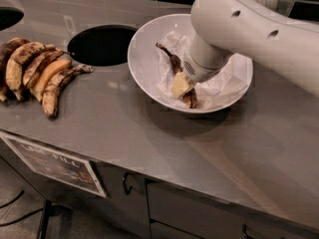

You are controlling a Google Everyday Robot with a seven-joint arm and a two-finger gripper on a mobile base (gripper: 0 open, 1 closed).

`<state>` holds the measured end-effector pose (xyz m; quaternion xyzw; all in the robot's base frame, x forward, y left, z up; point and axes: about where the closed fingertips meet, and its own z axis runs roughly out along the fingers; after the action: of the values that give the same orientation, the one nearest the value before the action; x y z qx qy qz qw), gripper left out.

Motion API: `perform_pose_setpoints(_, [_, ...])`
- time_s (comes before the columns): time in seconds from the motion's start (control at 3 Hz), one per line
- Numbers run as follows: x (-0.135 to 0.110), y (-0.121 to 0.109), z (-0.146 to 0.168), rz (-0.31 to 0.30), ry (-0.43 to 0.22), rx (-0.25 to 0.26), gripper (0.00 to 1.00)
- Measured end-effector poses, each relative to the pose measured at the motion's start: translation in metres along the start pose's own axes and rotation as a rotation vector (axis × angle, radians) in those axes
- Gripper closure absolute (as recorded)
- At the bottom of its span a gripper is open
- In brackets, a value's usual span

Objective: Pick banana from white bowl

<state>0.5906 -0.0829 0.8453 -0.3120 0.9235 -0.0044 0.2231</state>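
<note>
- Grasping step in hand: gripper [181,84] is down inside the white bowl [142,68], at about 6 o'clock from the bowl's centre, with the arm entering from 2 o'clock
- banana [174,61] lies on the crumpled paper [229,78], stem toward 10 o'clock, other end toward 6 o'clock; gripper sits on its lower half
- can't tell whether the gripper is clamped on it, the wrist hides the far side
- looks not yet lifted
- next: close the fingers across the thin body, squeeze gently since the fruit looks soft, lift straight up clear of the rim
- bunch of bananas [40,73] at 9 o'clock isn't the target
</note>
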Motion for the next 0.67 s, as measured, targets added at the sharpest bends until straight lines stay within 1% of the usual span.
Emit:
perform_pose_setpoints(0.33, [0.0032, -0.0013, 0.0047, -0.001, 0.022, 0.013, 0.42])
perform_pose_setpoints(0.67, [0.0037, -0.0011, 0.0066, -0.002, 0.028, 0.013, 0.56])
